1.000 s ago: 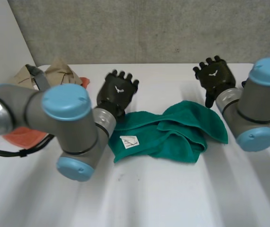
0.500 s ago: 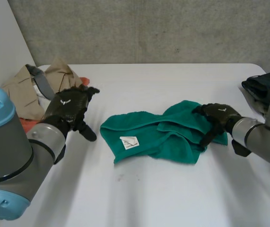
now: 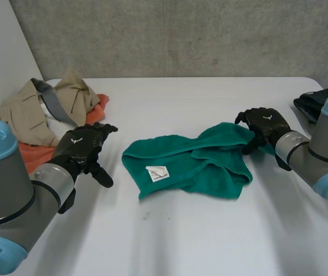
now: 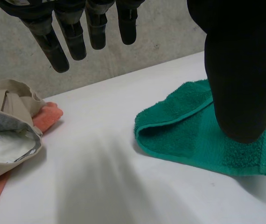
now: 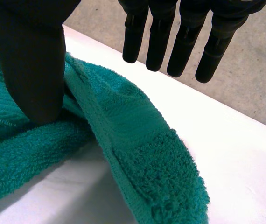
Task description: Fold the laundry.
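Observation:
A crumpled green towel (image 3: 193,164) lies mid-table, with its white label (image 3: 157,172) facing up near the left end. My left hand (image 3: 83,146) hovers to the left of the towel, apart from it, fingers straight and open. In the left wrist view the towel (image 4: 189,126) lies beyond that hand's thumb (image 4: 240,70). My right hand (image 3: 264,127) sits at the towel's right end. In the right wrist view its thumb (image 5: 30,60) rests on the towel (image 5: 137,140), while its fingers (image 5: 170,37) hang straight above a raised fold without touching it.
A pile of clothes sits at the back left: a beige garment (image 3: 37,109) over an orange cloth (image 3: 31,158), also beside my left hand (image 4: 7,126). A dark object (image 3: 319,100) lies at the table's right edge. A concrete wall stands behind.
My left hand swung from behind the towel to its left side. My right hand came down onto the towel's right end, and that corner has drawn in toward the hand.

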`<act>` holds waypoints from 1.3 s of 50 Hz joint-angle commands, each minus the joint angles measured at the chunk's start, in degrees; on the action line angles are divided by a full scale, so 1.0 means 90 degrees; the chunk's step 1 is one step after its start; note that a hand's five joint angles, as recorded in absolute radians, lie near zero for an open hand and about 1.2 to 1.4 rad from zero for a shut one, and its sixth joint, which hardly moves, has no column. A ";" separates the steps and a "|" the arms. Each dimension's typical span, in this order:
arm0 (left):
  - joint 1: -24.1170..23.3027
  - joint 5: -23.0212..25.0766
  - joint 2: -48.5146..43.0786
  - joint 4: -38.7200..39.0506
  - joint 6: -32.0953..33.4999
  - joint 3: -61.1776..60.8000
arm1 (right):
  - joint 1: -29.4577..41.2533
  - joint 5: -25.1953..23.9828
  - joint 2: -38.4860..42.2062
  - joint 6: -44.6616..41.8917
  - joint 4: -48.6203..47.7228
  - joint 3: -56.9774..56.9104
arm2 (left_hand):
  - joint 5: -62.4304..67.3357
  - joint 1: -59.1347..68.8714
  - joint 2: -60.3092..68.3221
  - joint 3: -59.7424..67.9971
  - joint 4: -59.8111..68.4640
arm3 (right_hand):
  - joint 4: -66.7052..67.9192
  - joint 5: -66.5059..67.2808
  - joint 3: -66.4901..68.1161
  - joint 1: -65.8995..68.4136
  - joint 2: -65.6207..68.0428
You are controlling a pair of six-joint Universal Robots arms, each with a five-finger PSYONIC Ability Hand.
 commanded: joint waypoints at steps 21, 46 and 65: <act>0.0083 -0.0004 -0.2050 0.0152 -0.1983 0.1474 | 0.0721 0.0011 -0.2266 -0.1715 0.0251 0.0208 | -0.0290 -0.0084 -0.0175 -0.0213 -0.0156 | 0.5558 0.5520 0.5577 0.5620 0.5655; -0.0650 0.1626 -0.3564 -0.0434 -0.3283 0.3144 | 0.1161 -0.0487 -0.5900 -0.0680 0.1189 0.0414 | 0.5546 0.5753 0.5661 0.5623 0.5680 | 0.5558 0.5520 0.5577 0.5620 0.5655; 0.0932 0.0923 0.0545 -0.1477 0.0121 0.2109 | -0.1183 -0.0497 -0.5119 -0.1304 0.2301 -0.0104 | 0.7463 0.7670 0.7579 0.7540 0.7598 | 0.5558 0.5520 0.5577 0.5620 0.5655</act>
